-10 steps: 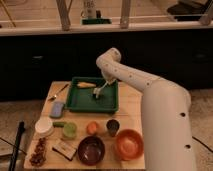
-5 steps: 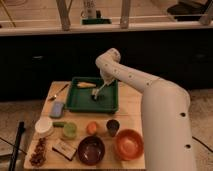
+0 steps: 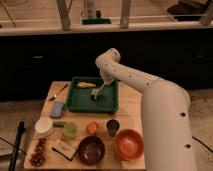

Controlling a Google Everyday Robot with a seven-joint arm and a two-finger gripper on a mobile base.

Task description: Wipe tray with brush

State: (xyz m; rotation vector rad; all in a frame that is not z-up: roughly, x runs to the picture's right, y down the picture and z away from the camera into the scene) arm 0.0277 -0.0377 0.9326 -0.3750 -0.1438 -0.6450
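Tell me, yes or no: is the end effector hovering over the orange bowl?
No, the end effector is low over the green tray, while the orange bowl sits apart, nearer the camera.

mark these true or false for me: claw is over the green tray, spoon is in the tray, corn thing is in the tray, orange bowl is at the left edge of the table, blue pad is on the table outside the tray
1. The claw is over the green tray. True.
2. The spoon is in the tray. False: it lies on the table, just outside the tray's picture-left rim.
3. The yellow corn-like item is in the tray. True: it lies near the far rim.
4. The orange bowl is at the left edge of the table. False: it stands at the front on the picture-right side, next to the robot's white arm.
5. The blue-grey pad is on the table outside the tray. True: it lies off the tray's near picture-left corner.
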